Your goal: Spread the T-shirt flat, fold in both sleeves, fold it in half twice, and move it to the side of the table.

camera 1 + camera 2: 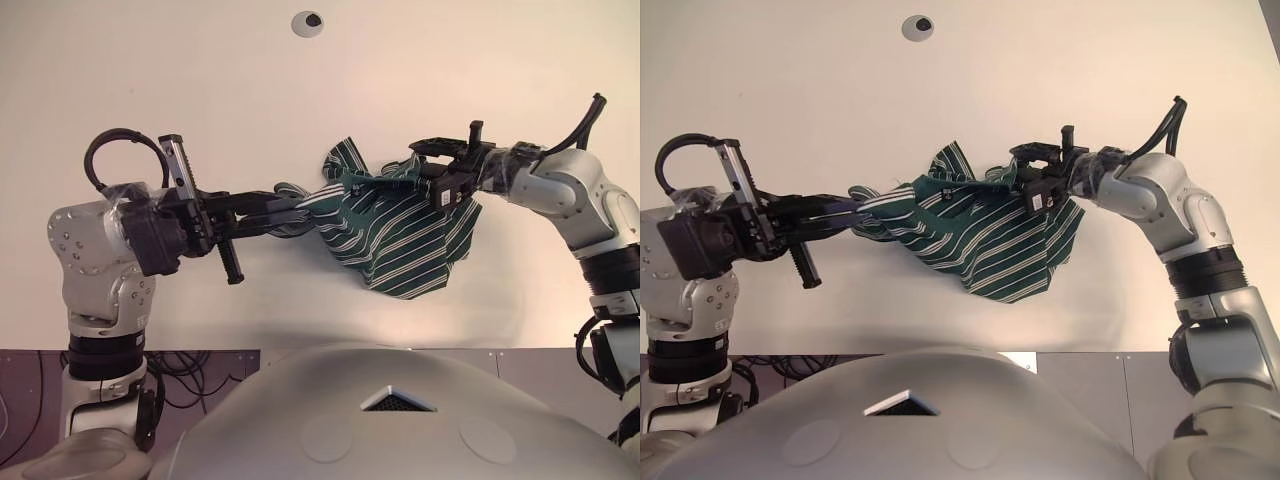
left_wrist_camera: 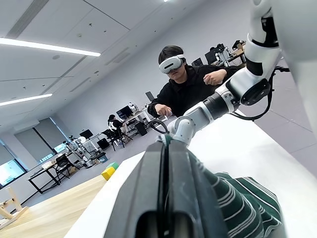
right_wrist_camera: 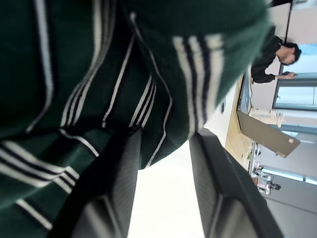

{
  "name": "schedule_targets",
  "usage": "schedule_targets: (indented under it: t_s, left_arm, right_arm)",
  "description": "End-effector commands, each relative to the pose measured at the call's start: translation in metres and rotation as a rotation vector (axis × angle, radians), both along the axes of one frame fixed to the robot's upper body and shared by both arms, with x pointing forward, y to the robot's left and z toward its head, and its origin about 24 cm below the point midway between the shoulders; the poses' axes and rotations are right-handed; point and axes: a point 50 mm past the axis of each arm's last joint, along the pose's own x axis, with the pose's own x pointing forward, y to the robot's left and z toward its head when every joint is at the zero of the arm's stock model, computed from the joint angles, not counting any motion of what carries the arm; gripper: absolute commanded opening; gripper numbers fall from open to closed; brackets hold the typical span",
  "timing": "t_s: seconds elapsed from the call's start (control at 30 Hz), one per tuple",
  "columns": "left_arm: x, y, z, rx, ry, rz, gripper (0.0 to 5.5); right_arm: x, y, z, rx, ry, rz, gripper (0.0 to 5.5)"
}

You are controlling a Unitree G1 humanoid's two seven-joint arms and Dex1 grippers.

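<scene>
**Fingers.** The left fingers are pressed together with a tongue of green cloth pinched at their tips. The right fingers are apart, bare table shows in the gap, and striped cloth hangs over and between their tips. I cannot tell whether they have any real hold.

**Grippers.** The left gripper has the shirt's leftmost end, maybe a sleeve or a hem corner. The right gripper sits in the opposite upper edge of the bundle.

**T-shirt**. It is green with white stripes, bunched mid-table and strung between the two grippers. The bulk sags toward the robot below the right gripper. I cannot tell whether the bulk rests on the table or hangs just clear of it. No collar or sleeve outline is readable.

**Step (judged).** This is the spreading-flat step, and no folding has begun.

**Doing it well:**
- Close the right fingers on one edge only, ideally the corner matching the left pinch. Taking several layers would lock the bunch in.
- Draw the grippers apart, level, until the span between them goes taut, and stop there. The cloth looks stretchy and may slip out of a tip pinch.
- Raise it enough for the bulk to hang and unroll. Then lay it down with the hanging end landing first, dragging away from it.
- Check that the stripes run parallel before release, since crossed stripes would mean a twist.

**Surroundings.** A small round disc sits at the far side of the table, well apart from the shirt.
</scene>
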Motion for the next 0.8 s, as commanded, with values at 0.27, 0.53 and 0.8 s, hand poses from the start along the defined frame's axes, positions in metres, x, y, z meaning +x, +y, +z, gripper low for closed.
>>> schedule_targets:
  t_s: [0.27, 0.53, 0.8]
  left_arm:
    - [0.000, -0.003, 0.002, 0.025, -0.030, 0.006, 0.00]
    - [0.024, 0.006, 0.013, 0.022, -0.135, 0.174, 0.00]
    - [0.139, 0.027, 0.048, 0.490, -0.616, 0.654, 0.00]
  right_arm:
    - [0.002, -0.002, 0.006, -0.034, -0.027, 0.019, 0.03]
    - [0.016, -0.003, 0.029, 0.130, -0.147, -0.063, 0.03]
    - [0.077, -0.025, 0.119, 0.447, -0.579, -0.348, 0.03]
